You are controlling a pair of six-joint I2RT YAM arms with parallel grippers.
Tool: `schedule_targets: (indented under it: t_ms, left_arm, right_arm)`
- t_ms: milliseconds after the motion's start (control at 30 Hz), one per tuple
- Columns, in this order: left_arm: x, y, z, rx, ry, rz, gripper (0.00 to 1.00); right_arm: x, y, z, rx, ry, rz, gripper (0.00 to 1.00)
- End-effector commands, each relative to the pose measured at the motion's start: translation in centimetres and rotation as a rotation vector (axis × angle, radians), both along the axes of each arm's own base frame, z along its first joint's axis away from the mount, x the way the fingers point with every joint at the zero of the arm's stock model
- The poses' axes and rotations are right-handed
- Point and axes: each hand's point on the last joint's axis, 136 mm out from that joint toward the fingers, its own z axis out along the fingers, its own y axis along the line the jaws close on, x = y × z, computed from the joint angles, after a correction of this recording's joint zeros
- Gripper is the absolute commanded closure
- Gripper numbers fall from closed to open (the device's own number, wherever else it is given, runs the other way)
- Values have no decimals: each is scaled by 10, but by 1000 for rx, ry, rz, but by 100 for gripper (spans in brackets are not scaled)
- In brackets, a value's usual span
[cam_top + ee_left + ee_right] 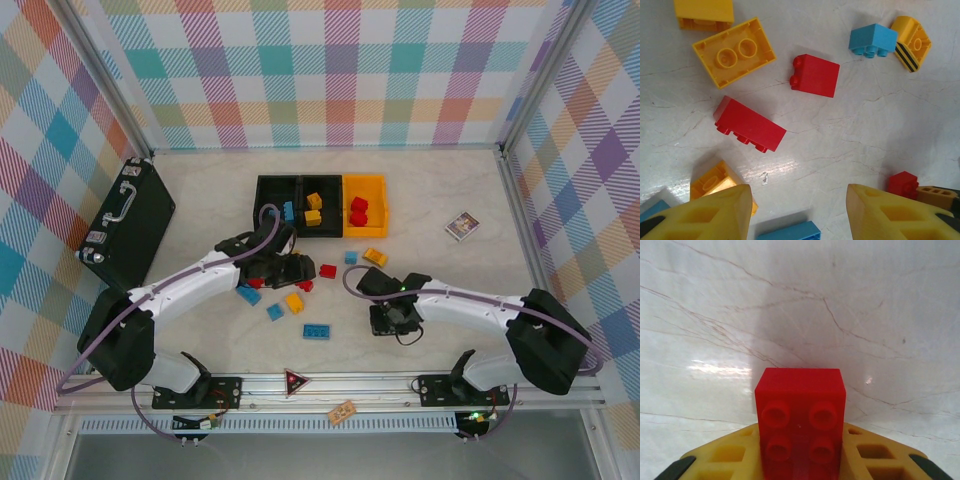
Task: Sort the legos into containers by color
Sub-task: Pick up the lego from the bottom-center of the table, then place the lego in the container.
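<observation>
Bare bench [430,190] is lying open right of the bins [300,179], save a card [461,226]. Loose bricks [295,302] are crowding the left tool [799,190]; a red brick [750,124] is lying just ahead of it. A case [125,225] is blocking the far left.

Right wrist view: red brick [800,405] in the right gripper [800,440] runs off frame at 6 o'clock, lower end unseen; both fingers [725,455] clipped there too. Left wrist view: yellow brick [704,11] cut at 11 o'clock, blue brick [790,231] cut at 6, second blue brick [651,210] at 7 mostly behind a left gripper [799,215] finger. Top view: card [462,226] at 3 o'clock, print too small to read.
</observation>
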Motion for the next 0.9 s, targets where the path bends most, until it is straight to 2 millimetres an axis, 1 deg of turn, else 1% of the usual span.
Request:
schedule_targets:
  t_ms: [0, 100, 267, 367, 533, 633, 700, 867]
  left_arm:
    - [-4, 1, 8, -13, -26, 16, 48]
    - [-6, 5, 10, -16, -34, 35, 48]
    - [-10, 12, 15, -23, -53, 65, 48]
    - [-12, 17, 17, -27, -63, 83, 48]
    - [-18, 20, 18, -40, -63, 98, 48]
    - [-19, 19, 19, -51, -64, 104, 48]
    - [-21, 19, 19, -53, -64, 106, 48]
    - [-23, 17, 20, -58, -70, 107, 48]
  right_arm:
    - [12, 7, 21, 11, -57, 10, 72]
    - [25, 13, 38, 31, -105, 17, 73]
    - [56, 22, 66, 76, -172, 23, 73]
    - [78, 26, 81, 104, -201, 21, 73]
    - [123, 26, 100, 105, -237, 13, 72]
    - [149, 25, 109, 97, -253, 1, 72]
    - [168, 23, 111, 86, -260, -12, 72]
    - [212, 18, 110, 46, -264, -42, 72]
